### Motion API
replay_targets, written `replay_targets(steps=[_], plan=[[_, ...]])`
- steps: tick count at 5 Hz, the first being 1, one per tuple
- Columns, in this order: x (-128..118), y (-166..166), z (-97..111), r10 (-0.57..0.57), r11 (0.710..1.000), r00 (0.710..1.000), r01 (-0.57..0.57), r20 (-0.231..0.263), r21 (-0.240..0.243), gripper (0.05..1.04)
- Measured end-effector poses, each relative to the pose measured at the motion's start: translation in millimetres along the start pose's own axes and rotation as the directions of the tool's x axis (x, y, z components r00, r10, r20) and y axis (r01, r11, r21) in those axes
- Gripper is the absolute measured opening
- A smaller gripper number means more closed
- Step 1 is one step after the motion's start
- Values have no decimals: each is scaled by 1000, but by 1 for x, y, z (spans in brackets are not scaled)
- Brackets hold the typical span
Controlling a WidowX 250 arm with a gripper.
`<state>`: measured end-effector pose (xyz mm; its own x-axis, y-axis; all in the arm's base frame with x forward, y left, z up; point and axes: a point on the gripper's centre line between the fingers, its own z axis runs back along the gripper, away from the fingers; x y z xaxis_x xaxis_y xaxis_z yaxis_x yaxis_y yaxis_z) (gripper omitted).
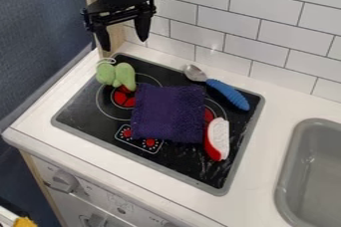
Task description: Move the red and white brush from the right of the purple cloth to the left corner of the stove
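Observation:
My gripper (122, 42) hangs at the upper left over the back left corner of the stove, open, with nothing between its fingers. Below it on the black stovetop (90, 114) lies a green soft-looking object (116, 74) with a light loop. A dark purple cloth (169, 113) is spread over the stove's middle. Behind it and to its right rests a spoon with a silver bowl and a blue ribbed handle (228, 94). A red and white brush (218, 139) lies at the cloth's right edge.
White tiled wall (220, 19) rises behind the counter (256, 166). A grey sink (319, 171) is set into the right side. Knobs (65, 180) sit on the front panel, and something yellow (25, 222) shows at the lower left.

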<state>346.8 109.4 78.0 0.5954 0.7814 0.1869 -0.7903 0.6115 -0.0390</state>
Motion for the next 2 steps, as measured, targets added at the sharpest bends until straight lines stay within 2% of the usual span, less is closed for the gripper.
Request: replay_targets(steps=[1,2], plan=[[-8,2,-13,2,1000,999,-2,-33,22,1000],[-50,-17,-20,-85,996,994,86,-67,21,1000]])
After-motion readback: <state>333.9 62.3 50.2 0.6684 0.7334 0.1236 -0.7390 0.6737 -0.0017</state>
